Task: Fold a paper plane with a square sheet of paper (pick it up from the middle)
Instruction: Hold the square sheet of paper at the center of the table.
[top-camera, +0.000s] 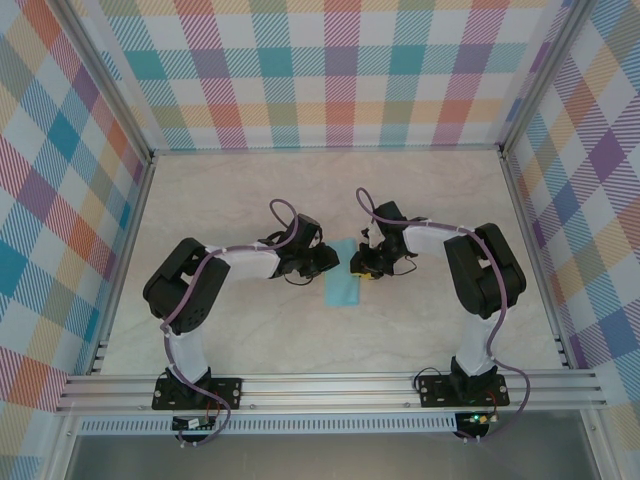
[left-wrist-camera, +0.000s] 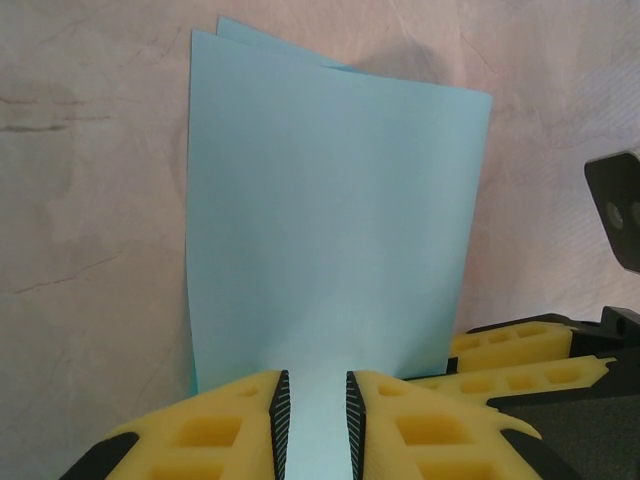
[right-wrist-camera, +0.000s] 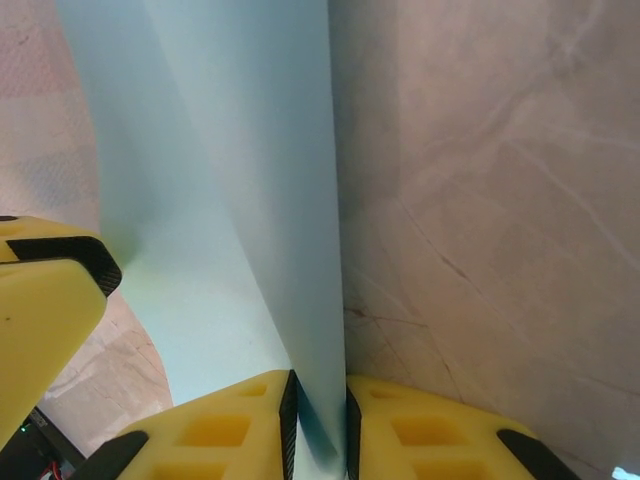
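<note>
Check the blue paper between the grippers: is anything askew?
Yes. In the left wrist view, the folded square sheet of paper is slightly askew: at its top left corner one layer peeks past the other.

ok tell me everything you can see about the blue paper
The sheet of paper is thin, plain light blue, doubled over so two layers show at its far corner, a narrow rectangle from above. It is at the middle of the table; the left gripper is part open over it, and the right gripper is part open at an edge.
</note>
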